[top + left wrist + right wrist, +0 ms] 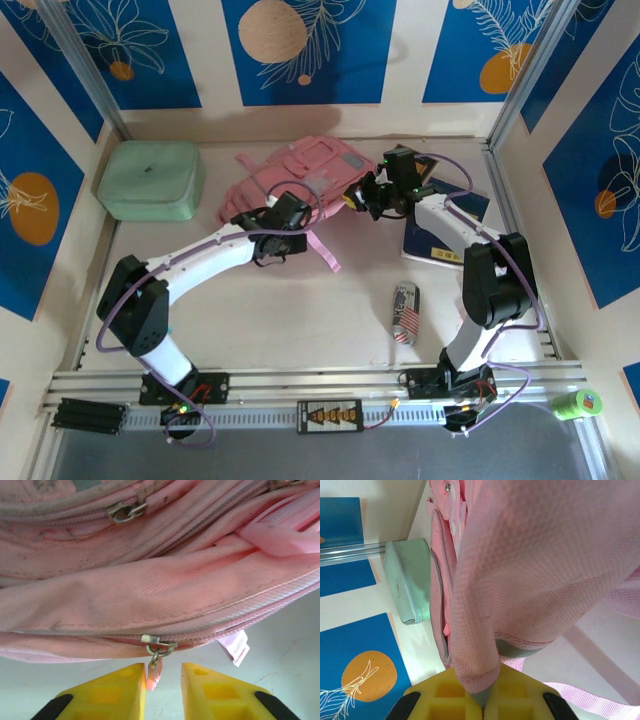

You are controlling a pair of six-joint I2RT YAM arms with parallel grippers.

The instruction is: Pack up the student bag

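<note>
Where the student bag sits: flat at the back of the bench, just right of the mint case, with both arms reaching in on it.
Left tool: jaws a little apart, nothing clamped. The zipper pull hangs in the gap, hugging one pad rather than sitting centred.
Right tool: closed tight on a fold of the bag's pink fabric. Looks like it's there to anchor the thing.
Zipper pull: small, dangly and off-centre, so closing on it could flick it out and leave the left tool biting air or bag cloth.
Fabric fold: tug the zip hard and that fold could slide out of the right tool. Then the whole bag just drags along instead of opening, imo.
Loose strap: lies right by the left arm, easy to snag on a pull.
</note>
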